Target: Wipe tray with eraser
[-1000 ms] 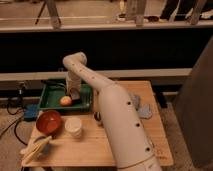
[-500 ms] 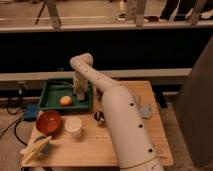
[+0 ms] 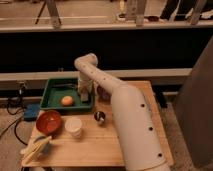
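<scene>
The dark-green tray (image 3: 54,89) sits at the back left of the wooden table (image 3: 95,147). An orange ball (image 3: 67,100) lies inside it, near the front. My gripper (image 3: 84,95) points down into the right end of the tray, just right of the ball. The white arm (image 3: 127,120) rises from the front right and bends over the tray. The eraser is hidden; whether it is under the gripper I cannot tell.
A red bowl (image 3: 48,121) stands in front of the tray, with a white cup (image 3: 74,127) to its right. A small dark round object (image 3: 100,117) lies near the arm. Pale yellowish items (image 3: 36,149) lie at the front left corner. A dark object (image 3: 104,93) sits right of the tray.
The gripper has slid to the right inside the tray, from near its middle to its right end, away from the orange ball. The ball has shifted slightly right; the bowl has not moved.
</scene>
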`<state>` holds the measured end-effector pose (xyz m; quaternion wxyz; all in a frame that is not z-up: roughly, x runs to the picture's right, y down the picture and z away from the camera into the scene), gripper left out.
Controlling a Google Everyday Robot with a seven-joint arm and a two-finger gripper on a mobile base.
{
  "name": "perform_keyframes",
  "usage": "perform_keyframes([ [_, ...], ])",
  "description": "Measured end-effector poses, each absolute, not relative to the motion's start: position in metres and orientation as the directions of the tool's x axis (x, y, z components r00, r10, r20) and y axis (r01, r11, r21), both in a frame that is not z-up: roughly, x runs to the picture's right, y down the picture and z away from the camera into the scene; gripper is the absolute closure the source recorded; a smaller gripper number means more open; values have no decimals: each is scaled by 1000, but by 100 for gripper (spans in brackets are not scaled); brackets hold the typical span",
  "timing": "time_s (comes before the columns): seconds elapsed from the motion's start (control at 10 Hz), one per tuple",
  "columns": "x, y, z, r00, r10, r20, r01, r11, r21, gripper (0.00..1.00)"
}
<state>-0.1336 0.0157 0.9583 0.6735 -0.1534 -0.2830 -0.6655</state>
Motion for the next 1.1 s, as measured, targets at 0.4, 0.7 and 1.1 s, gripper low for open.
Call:
perform_keyframes([
  [0.4,-144,20,932,-70,-818,571,973,71,221,98],
  [0.7,-162,23,923,-108,-821,561,962,57,268,98],
  [1.1,-197,15,917,-172,-831,529,943,17,333,98],
])
